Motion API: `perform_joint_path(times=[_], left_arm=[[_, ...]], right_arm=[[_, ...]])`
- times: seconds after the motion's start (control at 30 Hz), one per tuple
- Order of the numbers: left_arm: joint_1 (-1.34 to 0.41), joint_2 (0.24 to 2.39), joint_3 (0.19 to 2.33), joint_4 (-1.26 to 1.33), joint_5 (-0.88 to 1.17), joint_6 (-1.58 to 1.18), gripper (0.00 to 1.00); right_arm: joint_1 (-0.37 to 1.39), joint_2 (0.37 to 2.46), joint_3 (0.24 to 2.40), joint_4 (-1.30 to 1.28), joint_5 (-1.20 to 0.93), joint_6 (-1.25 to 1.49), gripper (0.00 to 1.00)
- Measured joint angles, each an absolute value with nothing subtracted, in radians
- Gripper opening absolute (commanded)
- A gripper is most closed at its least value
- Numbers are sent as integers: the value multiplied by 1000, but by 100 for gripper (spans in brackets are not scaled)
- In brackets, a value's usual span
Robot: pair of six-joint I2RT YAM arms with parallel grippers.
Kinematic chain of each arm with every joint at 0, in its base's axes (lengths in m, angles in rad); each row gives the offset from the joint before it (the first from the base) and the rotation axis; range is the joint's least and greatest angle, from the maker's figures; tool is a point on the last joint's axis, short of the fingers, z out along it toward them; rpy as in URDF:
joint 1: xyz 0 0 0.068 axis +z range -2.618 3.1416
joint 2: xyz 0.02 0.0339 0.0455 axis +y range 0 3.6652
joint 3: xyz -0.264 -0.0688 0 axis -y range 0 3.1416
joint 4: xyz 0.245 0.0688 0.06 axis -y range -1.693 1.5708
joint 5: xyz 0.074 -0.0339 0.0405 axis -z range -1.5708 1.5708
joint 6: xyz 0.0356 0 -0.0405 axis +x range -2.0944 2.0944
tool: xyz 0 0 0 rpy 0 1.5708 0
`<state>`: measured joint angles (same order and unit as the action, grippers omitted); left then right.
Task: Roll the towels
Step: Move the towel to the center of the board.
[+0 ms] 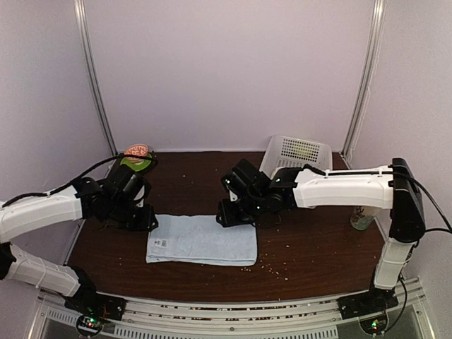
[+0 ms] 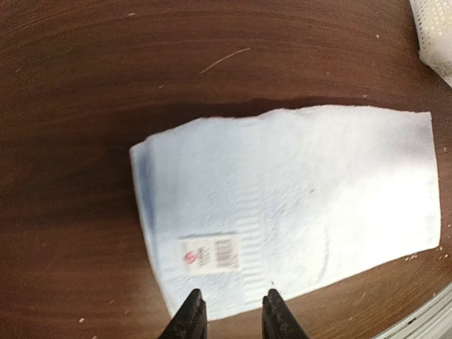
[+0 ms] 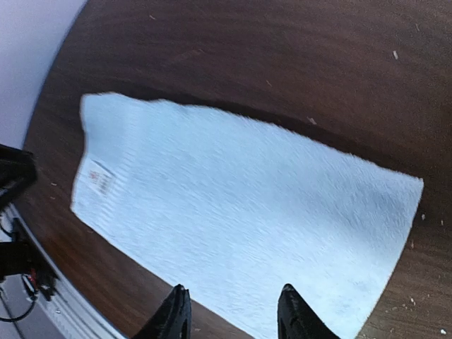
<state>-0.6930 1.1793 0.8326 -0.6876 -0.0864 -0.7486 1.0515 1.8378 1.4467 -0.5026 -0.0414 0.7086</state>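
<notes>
The light-blue towel [image 1: 201, 240] lies flat and folded on the dark wooden table, with a small white label [image 2: 210, 253] near its left end. My left gripper [image 1: 139, 216] hovers at the towel's left end. In the left wrist view its jaws [image 2: 232, 296] stand a little apart over the towel's near edge [image 2: 296, 191], with nothing between them. My right gripper [image 1: 233, 212] hangs over the towel's far right edge. In its wrist view the jaws [image 3: 233, 291] are open above the towel [image 3: 233, 205] and hold nothing. I cannot make out a yellow-green towel for certain.
A white perforated basket [image 1: 296, 154] stands at the back right, and its corner shows in the left wrist view [image 2: 434, 32]. A small pinkish bowl on a green plate sits at the back left. A clear bottle [image 1: 362, 217] stands by the right arm. Crumbs dot the table.
</notes>
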Motion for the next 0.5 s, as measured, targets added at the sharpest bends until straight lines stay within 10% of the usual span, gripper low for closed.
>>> perform_joint_path(times=[0.5], left_arm=[[-691,1563,809,-454,14,-748,0]], right_arm=[[1050,1771,1006,-344,-62,797,29]])
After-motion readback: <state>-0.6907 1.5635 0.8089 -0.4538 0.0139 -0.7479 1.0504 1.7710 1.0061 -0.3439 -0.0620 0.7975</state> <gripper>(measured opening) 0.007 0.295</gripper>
